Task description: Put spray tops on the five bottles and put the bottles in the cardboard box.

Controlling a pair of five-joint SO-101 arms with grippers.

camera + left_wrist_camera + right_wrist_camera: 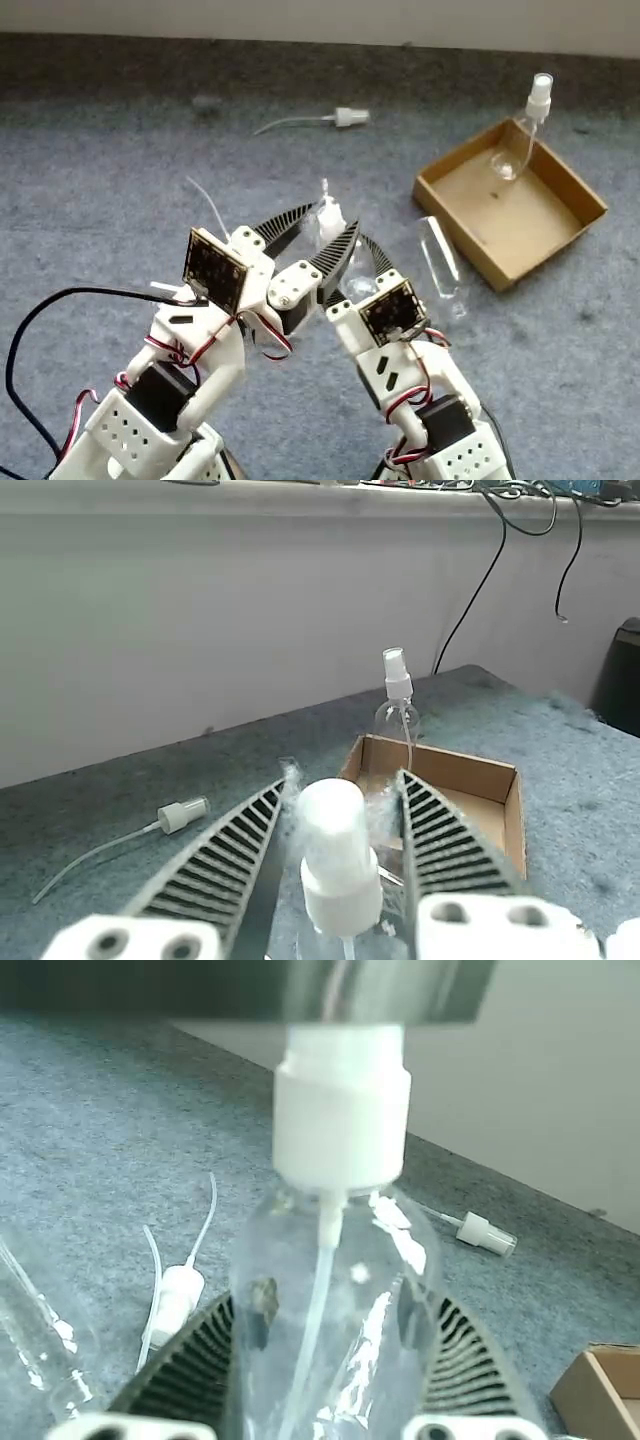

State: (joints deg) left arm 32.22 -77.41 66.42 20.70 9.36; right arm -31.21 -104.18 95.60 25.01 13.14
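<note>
Held item: clear plastic bottle (300,1250), empty by the look, so prob. v. light. Wall thin and smooth, likely slippery, and will dent if squeezed hard. Best hold = mid-body, firm but not crushing. Right hand (335,1302) was clamped there, ribbed fingers either side of the body, bottle approx. upright above the grey carpeted surface (120,170).

White spray top (335,850) sat on the neck, dip tube down inside. Rigid part, so take it at the collar. Left hand (345,780) appeared to be still closing on it, fingers flanking the head.

Both arms reached fwd, angled inward, hands meeting mid-surface.

Beyond, to the right: second clear bottle (440,260) lay on its side beside the brown cardboard box (490,210). One capped bottle (522,130) stood in its far corner. Furthest: loose white spray top (345,117).
</note>
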